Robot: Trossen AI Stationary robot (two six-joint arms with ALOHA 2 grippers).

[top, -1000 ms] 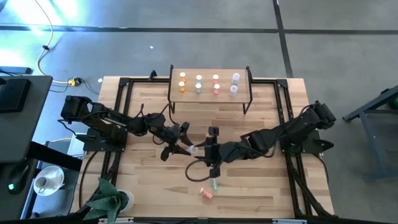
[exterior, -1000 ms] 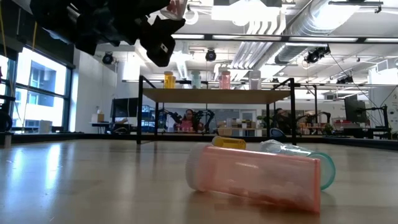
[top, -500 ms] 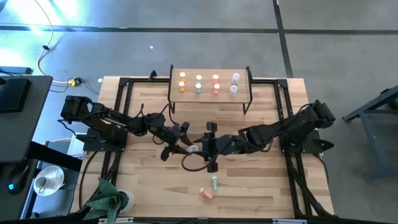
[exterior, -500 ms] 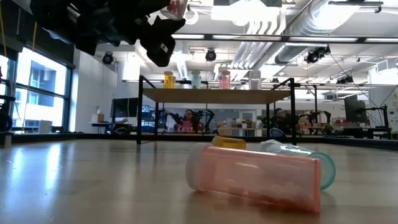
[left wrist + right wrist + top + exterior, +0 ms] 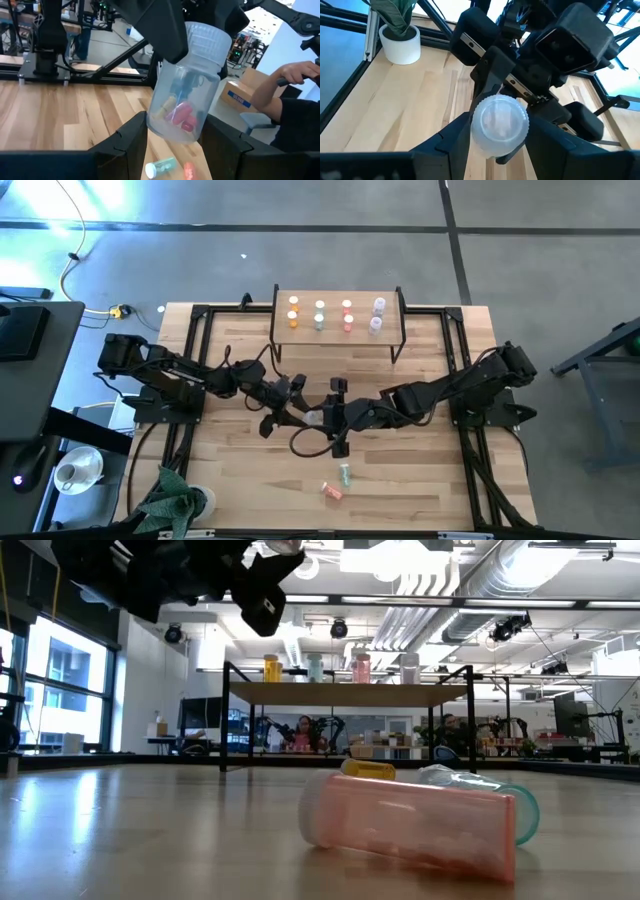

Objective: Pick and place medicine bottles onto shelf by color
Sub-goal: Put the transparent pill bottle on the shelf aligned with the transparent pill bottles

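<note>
Since a second ago the right gripper has barely moved; above the counter's middle it still meets the left gripper nose to nose. Between them is a clear plastic medicine bottle with a ribbed white cap, with a few pink and yellow pills inside.

That bottle looks light and rigid, with smooth, slippery walls; it should tolerate a firm squeeze but could twist or slide if pinched off-centre. The ribbed cap and the cylindrical body just below it are probably the surest places to hold.

The left gripper, partly closed, clamps the bottle's body between its two dark fingers. The right gripper's fingers stand either side of the capped end, somewhat apart; whether they press on the cap cannot be told. In my judgement this is a handover in mid-air.

Beyond both grippers, the small light-wood shelf on thin black legs already carries upright bottles in coloured columns. On the near side of the grippers, a pink-red bottle, a green one and an orange one lie on their sides on the counter.
</note>
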